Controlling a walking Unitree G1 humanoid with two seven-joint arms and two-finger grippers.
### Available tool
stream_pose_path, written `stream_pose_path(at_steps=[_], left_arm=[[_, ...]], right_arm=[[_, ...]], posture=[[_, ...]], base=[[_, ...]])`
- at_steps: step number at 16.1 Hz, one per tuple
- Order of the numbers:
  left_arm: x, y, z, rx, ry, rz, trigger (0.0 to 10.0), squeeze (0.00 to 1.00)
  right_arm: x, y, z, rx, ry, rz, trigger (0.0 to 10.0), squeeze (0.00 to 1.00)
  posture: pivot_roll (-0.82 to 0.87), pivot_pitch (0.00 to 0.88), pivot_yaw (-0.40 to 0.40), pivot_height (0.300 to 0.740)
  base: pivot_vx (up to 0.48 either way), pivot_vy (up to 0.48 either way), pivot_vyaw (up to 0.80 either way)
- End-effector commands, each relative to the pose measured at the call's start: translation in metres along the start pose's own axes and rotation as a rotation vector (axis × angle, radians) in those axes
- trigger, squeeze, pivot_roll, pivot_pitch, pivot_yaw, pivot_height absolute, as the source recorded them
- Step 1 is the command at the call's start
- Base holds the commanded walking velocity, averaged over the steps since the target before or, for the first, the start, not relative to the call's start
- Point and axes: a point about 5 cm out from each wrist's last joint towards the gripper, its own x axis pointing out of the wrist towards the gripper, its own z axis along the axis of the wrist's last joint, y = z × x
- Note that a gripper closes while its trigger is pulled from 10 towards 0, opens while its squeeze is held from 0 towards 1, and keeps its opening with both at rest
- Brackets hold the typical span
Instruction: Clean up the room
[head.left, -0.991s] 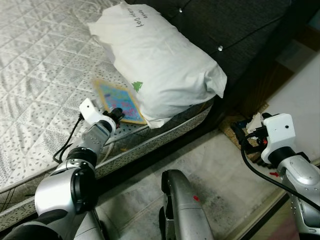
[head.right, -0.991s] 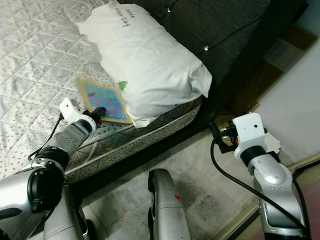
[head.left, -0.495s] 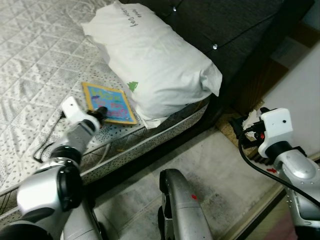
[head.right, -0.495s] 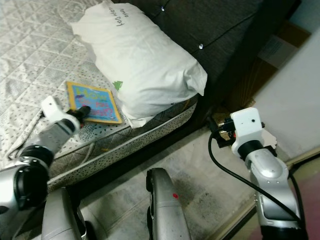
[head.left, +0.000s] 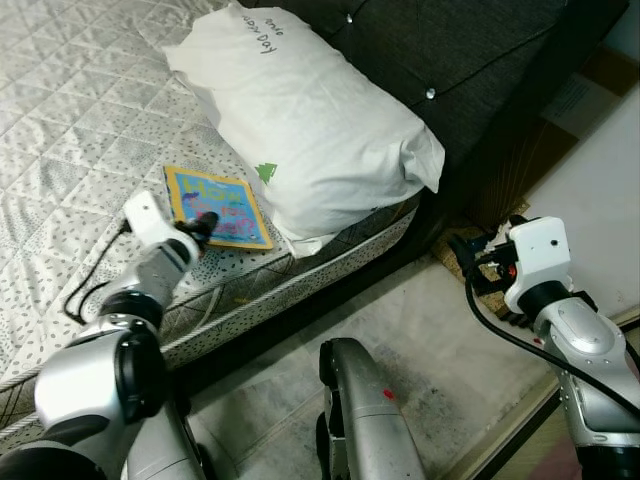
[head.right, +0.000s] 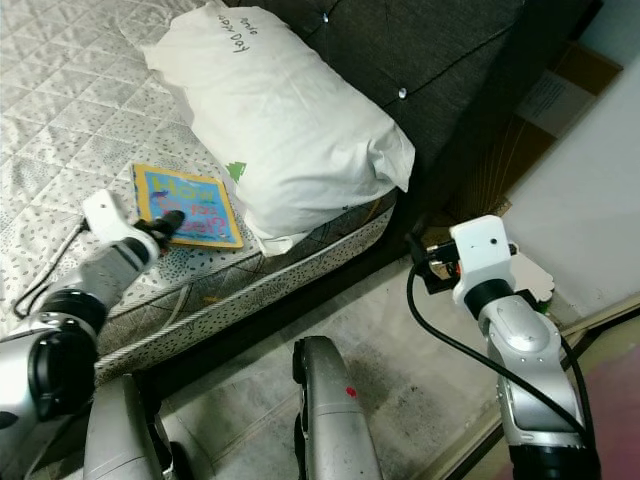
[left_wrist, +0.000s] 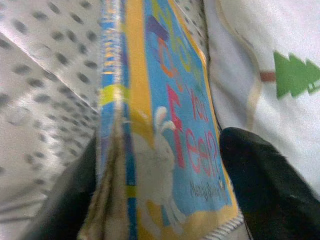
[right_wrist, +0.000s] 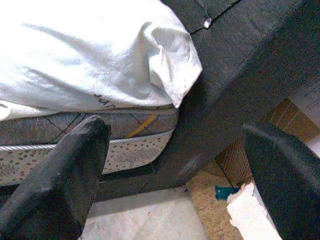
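**Left hand at the picture book; pickup in progress**

Since the frame of half a second before, the right arm had swung slightly inward toward the bed's foot, while the left arm and the book lay much as they were; against the frame a second before, the head view itself had shifted.

The thin yellow-bordered blue children's picture book (head.left: 217, 207) lay flat on the grey quilted mattress (head.left: 60, 130), its far edge just beside the large white pillow (head.left: 310, 130). The left hand (left_wrist: 160, 185) was at the book's near corner, fingers spread, one black finger (left_wrist: 260, 185) over the cover and the other beside the spine. It straddled the book but no closed grip was visible.

Judged step: picking up the book as part of the tidy-up. The next move would call for closing the fingers on the corner and lifting it clear, drawing away from the pillow rather than toward it.

The book sat near the mattress edge, so a slip could send it to the pale tiled floor (head.left: 420, 330). The pillow crowded one side; open mattress lay on the other.

The right hand (right_wrist: 175, 175) hung idle and released, fingers wide apart, beside the dark tufted upholstered headboard (head.left: 470, 60), near some white crumpled paper (right_wrist: 250, 210) on the floor.
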Motion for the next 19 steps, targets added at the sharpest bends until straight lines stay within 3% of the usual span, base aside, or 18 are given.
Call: stream_pose_path(at_steps=[1, 7, 10, 12, 13, 14, 16, 19], left_arm=[[0.002, -0.006, -0.004, 0.023, 0.023, -0.017, 10.0, 1.00], [0.002, -0.007, -0.012, 0.100, 0.065, -0.007, 10.0, 1.00], [0.003, -0.010, -0.014, 0.091, 0.095, 0.047, 10.0, 1.00], [0.005, -0.016, -0.010, 0.216, 0.113, 0.094, 10.0, 1.00], [0.005, -0.013, -0.005, 0.340, 0.101, 0.147, 10.0, 1.00], [0.004, -0.010, -0.003, 0.367, 0.096, 0.184, 10.0, 1.00], [0.003, -0.005, 0.001, 0.321, 0.094, 0.188, 10.0, 1.00], [0.000, 0.004, 0.006, 0.403, 0.105, 0.191, 10.0, 1.00]], right_arm=[[0.001, -0.001, 0.000, -0.008, -0.003, -0.001, 10.0, 0.00], [0.004, 0.003, -0.001, -0.003, -0.012, 0.009, 10.0, 0.00], [0.007, 0.006, -0.001, 0.003, -0.015, 0.015, 10.0, 0.00], [0.010, 0.010, -0.001, 0.011, -0.021, 0.028, 10.0, 0.00], [0.011, 0.012, -0.002, 0.013, -0.023, 0.031, 10.0, 0.00], [0.013, 0.013, -0.002, 0.016, -0.027, 0.031, 10.0, 0.00], [0.016, 0.016, -0.001, 0.024, -0.036, 0.030, 10.0, 0.00], [0.020, 0.021, -0.004, 0.039, -0.042, 0.033, 10.0, 0.00]], posture=[[-0.35, 0.100, -0.111, 0.552], [-0.34, 0.096, -0.104, 0.552], [-0.33, 0.091, -0.100, 0.552], [-0.32, 0.086, -0.097, 0.552], [-0.31, 0.080, -0.092, 0.552], [-0.30, 0.077, -0.088, 0.552], [-0.29, 0.068, -0.076, 0.552], [-0.26, 0.058, -0.062, 0.552]], base=[[0.000, 0.000, 0.00], [0.000, 0.000, 0.00], [0.000, 0.000, 0.00], [0.000, 0.000, 0.00], [0.000, 0.000, 0.00], [0.000, 0.000, 0.00], [0.000, 0.000, 0.00], [0.000, 0.000, 0.00]])
